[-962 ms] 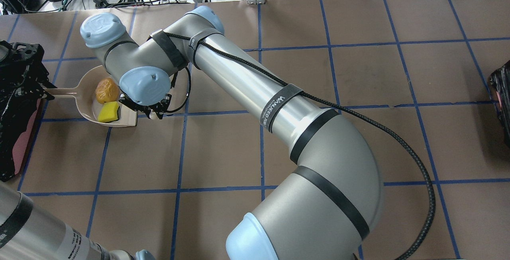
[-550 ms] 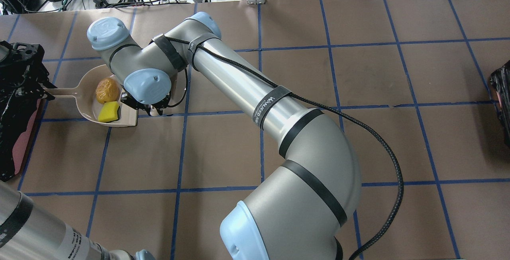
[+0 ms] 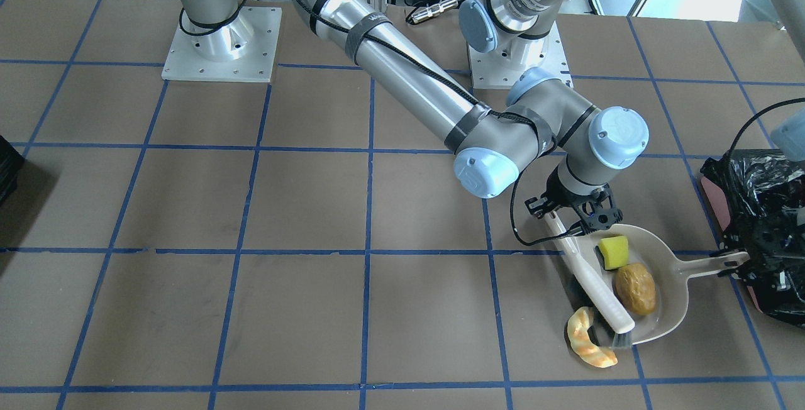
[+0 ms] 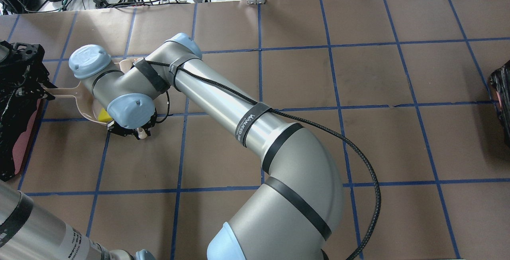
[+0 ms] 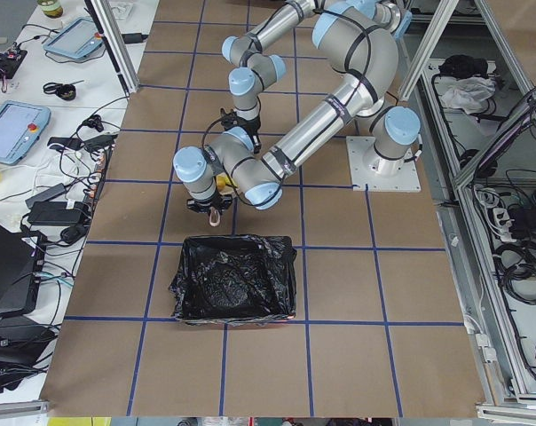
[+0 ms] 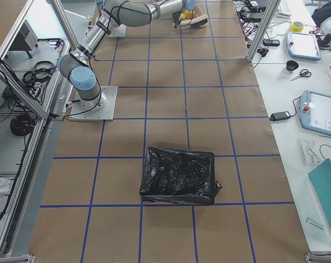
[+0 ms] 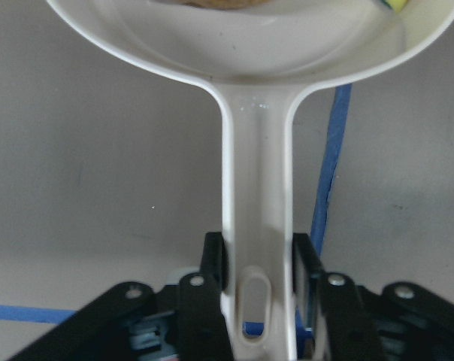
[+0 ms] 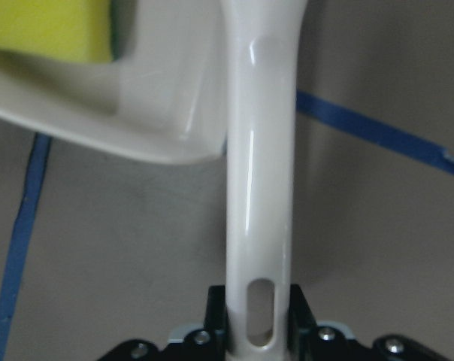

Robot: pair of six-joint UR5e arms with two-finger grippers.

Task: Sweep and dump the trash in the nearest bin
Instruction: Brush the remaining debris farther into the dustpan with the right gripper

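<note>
The white dustpan [image 3: 666,309] lies on the table with the yellow-green wedge [image 3: 614,251] and the brown potato piece [image 3: 635,288] in it. The tan croissant [image 3: 590,339] lies on the table just outside the pan's mouth, beside the bristles of the white brush [image 3: 591,278]. My right gripper [image 3: 575,218] is shut on the brush handle [image 8: 258,188]. My left gripper [image 7: 258,259] is shut on the dustpan handle [image 7: 257,173], next to the black-lined bin [image 3: 764,221]. In the overhead view my right wrist hides most of the pan; only a bit of the wedge [image 4: 103,114] shows.
The bin [image 4: 16,132] stands at the table's left edge, right behind the pan handle [image 4: 63,91]. A second black-lined bin [image 6: 179,175] stands at the far right end [image 4: 502,104]. My right arm stretches across the table's middle.
My right wrist has moved left and toward the robot with the brush and now covers the pan in the overhead view. The dustpan and left gripper have stayed in place.
</note>
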